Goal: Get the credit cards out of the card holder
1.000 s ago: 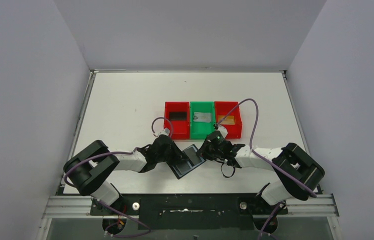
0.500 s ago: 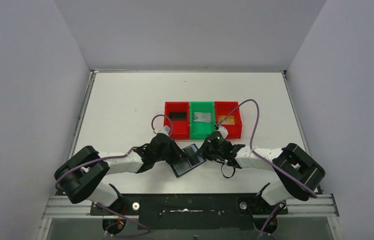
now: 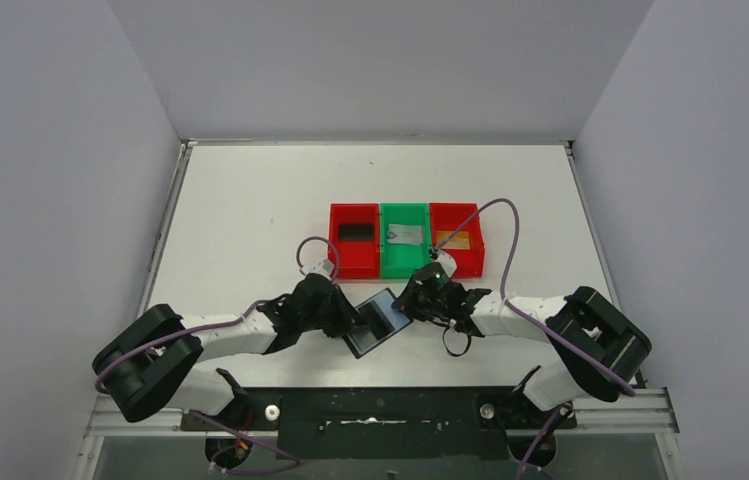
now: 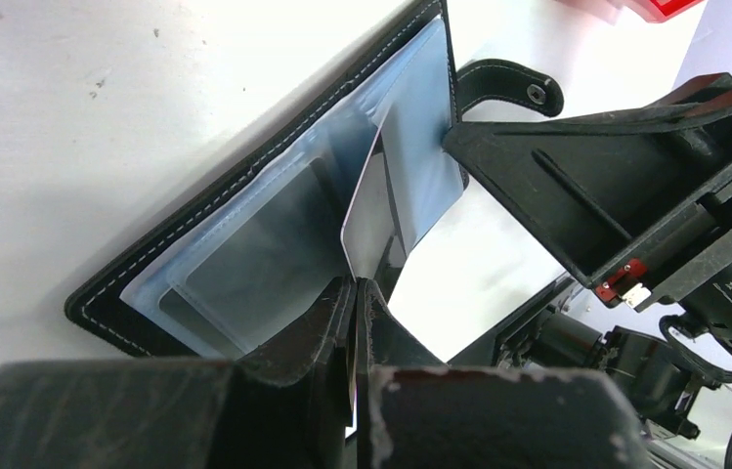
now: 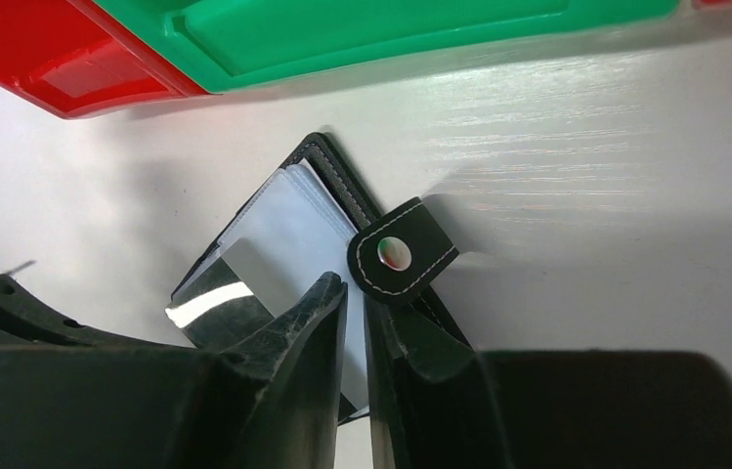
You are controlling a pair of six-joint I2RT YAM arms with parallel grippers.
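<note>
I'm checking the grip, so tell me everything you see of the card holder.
The card holder lies open on the white table, between the grippers. Black, leather-like, pale stitching, shiny grey-blue plastic pockets, a strap with a metal snap. The left gripper pinches a thin sheet standing up from its pockets; the right gripper seems to clamp its edge by the strap.

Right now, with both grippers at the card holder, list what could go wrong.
1. The left gripper pinches only the near edge of the card; it may slip free.
2. The right gripper holds just the card holder edge by the snap strap; the holder could drag along with the card.
</note>
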